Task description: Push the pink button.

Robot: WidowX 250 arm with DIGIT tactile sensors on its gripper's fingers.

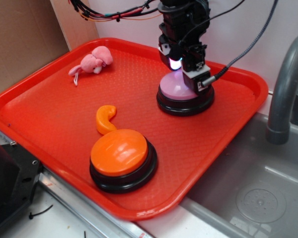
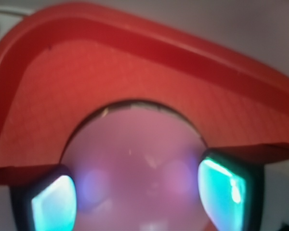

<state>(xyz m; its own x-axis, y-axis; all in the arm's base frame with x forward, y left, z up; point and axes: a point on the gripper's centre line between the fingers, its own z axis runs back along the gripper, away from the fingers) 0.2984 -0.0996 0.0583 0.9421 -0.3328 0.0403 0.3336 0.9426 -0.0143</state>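
Note:
The pink button (image 1: 175, 89), pale pink-lilac dome on a black round base, sits at the far right of the red tray (image 1: 49, 106). My gripper (image 1: 181, 69) stands straight over it, its fingertips down on or just above the dome. In the wrist view the dome (image 2: 135, 159) fills the lower middle, very close and blurred. The two fingers (image 2: 53, 204) stand wide apart at either side, lit teal, with nothing between them but the dome's top. The gripper is open.
An orange-topped button (image 1: 123, 159) sits near the tray's front edge. An orange curved piece (image 1: 105, 119) lies just behind it. A small pink plush toy (image 1: 93, 62) lies at the far left. A grey sink (image 1: 260, 198) and faucet (image 1: 285, 84) are to the right.

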